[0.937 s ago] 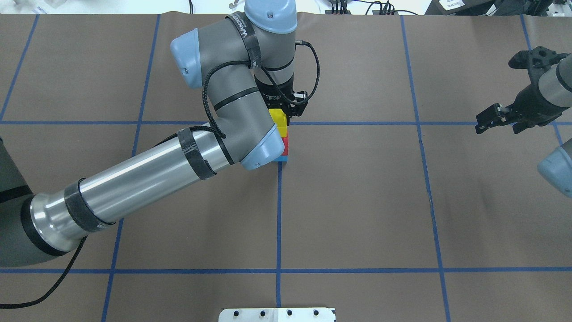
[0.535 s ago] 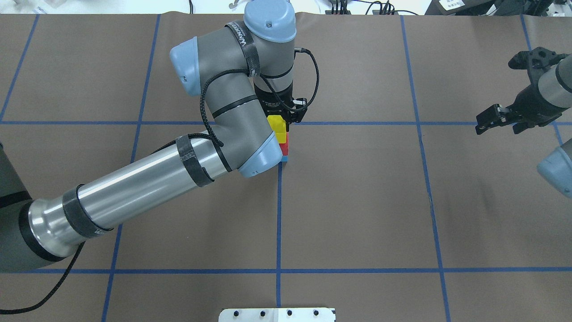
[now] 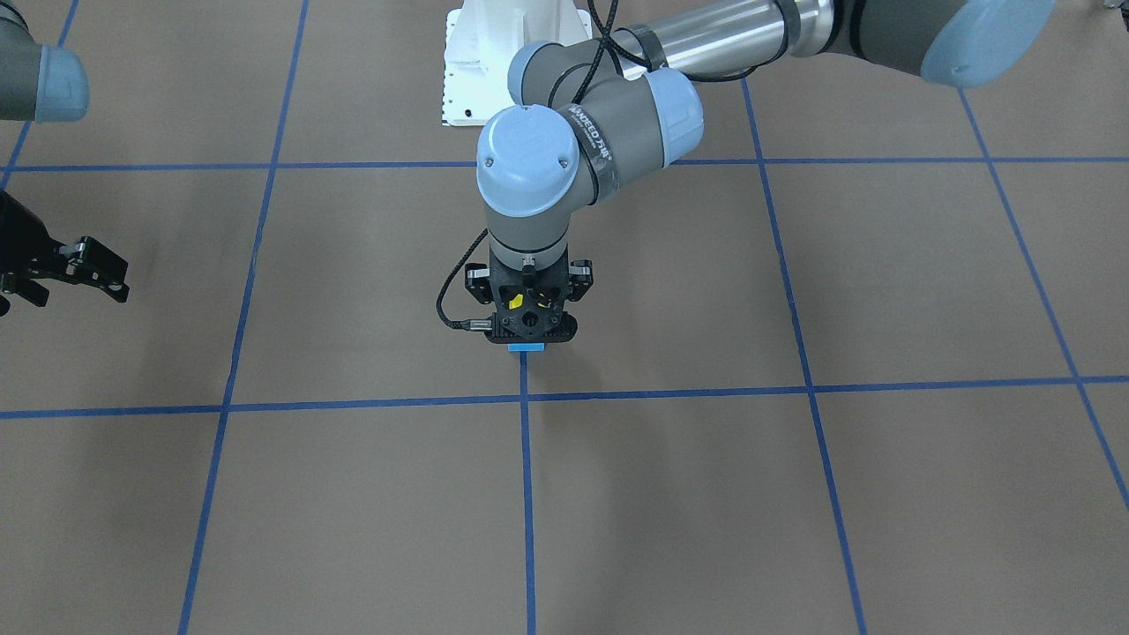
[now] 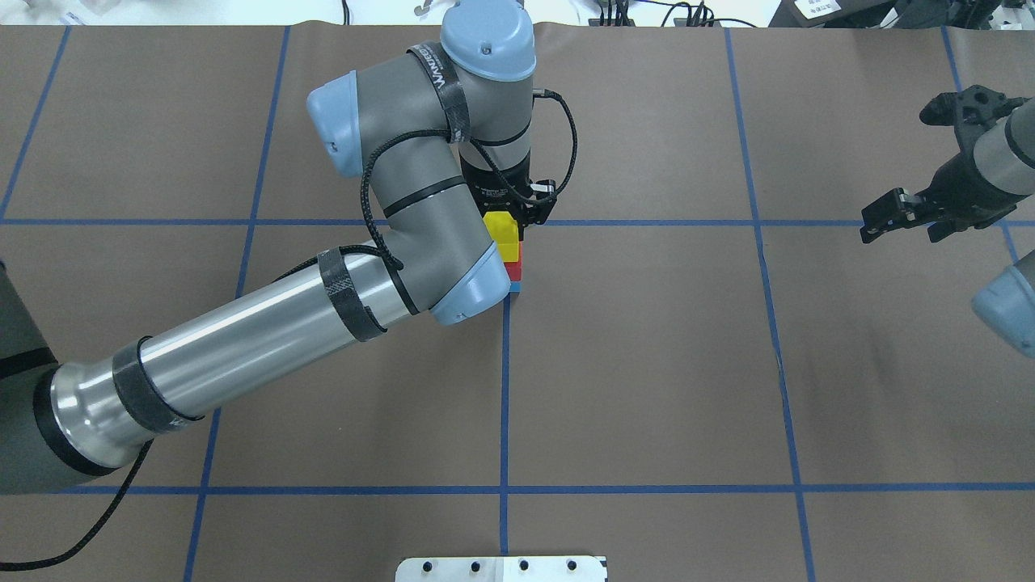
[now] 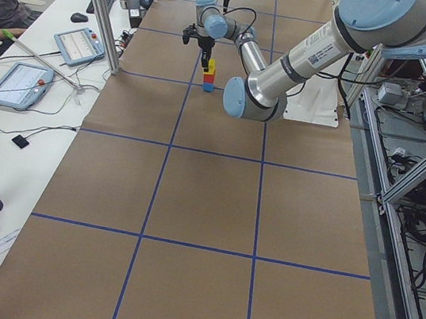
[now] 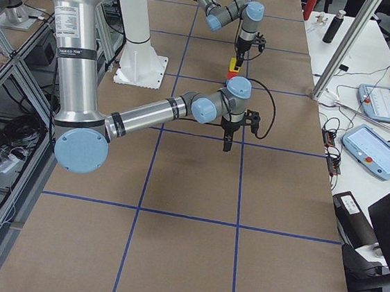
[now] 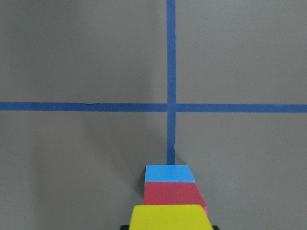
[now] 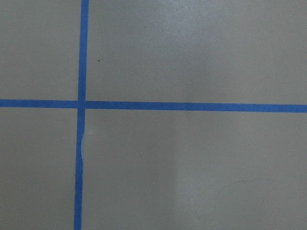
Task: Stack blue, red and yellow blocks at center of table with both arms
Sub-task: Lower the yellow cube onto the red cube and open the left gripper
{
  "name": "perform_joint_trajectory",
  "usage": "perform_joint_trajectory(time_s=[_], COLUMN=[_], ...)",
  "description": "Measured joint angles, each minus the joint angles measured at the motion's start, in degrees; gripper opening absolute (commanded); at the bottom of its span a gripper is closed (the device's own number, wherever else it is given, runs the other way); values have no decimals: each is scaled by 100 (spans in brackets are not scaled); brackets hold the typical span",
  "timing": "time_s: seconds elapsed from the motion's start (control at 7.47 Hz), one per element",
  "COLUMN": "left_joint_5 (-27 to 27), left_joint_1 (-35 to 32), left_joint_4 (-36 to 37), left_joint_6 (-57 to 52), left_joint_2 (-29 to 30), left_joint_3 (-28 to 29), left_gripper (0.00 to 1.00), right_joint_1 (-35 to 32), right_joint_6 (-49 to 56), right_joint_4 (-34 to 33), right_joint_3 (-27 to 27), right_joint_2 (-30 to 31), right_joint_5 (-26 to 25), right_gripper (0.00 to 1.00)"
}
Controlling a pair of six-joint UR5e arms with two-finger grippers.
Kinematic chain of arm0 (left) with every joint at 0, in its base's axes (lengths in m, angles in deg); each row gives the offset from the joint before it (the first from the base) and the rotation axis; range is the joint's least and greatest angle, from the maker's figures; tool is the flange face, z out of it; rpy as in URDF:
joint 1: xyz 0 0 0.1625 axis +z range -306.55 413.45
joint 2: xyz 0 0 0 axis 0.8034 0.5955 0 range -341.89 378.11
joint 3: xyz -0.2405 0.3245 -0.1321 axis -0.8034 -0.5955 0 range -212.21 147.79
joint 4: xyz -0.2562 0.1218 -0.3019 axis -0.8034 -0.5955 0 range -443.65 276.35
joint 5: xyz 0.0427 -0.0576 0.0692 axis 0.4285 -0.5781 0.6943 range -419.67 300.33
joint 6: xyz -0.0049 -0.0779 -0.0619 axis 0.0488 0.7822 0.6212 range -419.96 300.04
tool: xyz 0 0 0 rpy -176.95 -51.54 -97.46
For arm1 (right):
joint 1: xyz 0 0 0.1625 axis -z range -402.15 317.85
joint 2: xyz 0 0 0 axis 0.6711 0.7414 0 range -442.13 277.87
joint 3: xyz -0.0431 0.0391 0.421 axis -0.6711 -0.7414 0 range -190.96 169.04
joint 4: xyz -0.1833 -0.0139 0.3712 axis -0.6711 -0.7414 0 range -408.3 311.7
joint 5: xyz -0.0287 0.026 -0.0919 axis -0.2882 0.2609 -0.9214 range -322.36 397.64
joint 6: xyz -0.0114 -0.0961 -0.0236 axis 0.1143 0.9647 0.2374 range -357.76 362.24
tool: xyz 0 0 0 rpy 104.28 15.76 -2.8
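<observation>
A yellow block (image 4: 501,230) sits on a red block (image 4: 516,260), which sits on a blue block (image 4: 516,285), at the crossing of blue tape lines in the middle of the table. In the left wrist view the yellow (image 7: 170,218), red (image 7: 173,194) and blue (image 7: 169,173) blocks line up squarely. My left gripper (image 4: 509,222) stands upright over the stack, shut on the yellow block; its fingers are mostly hidden. My right gripper (image 4: 897,233) is open and empty, far off near the table's right edge.
The brown table (image 4: 647,364) carries a grid of blue tape lines (image 4: 504,388). My left forearm (image 4: 242,347) slants across the near left of the table. The white robot base plate (image 4: 501,568) is at the near edge. Tablets (image 6: 376,147) lie on a side bench.
My left gripper has moved down a little with the yellow block, bringing it onto the red block. The right arm has not moved.
</observation>
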Motion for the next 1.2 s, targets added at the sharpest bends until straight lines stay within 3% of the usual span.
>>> perform_joint_trajectory(time_s=[1.2], left_joint_5=[9], left_joint_1=[59], left_joint_4=[-74], left_joint_6=[211], left_joint_2=[5], left_joint_3=[-2], left_gripper=[0], right_joint_1=[-4], right_joint_6=[-2], right_joint_4=[0], right_joint_3=[0], right_joint_2=[17], right_joint_5=[0], right_gripper=[100])
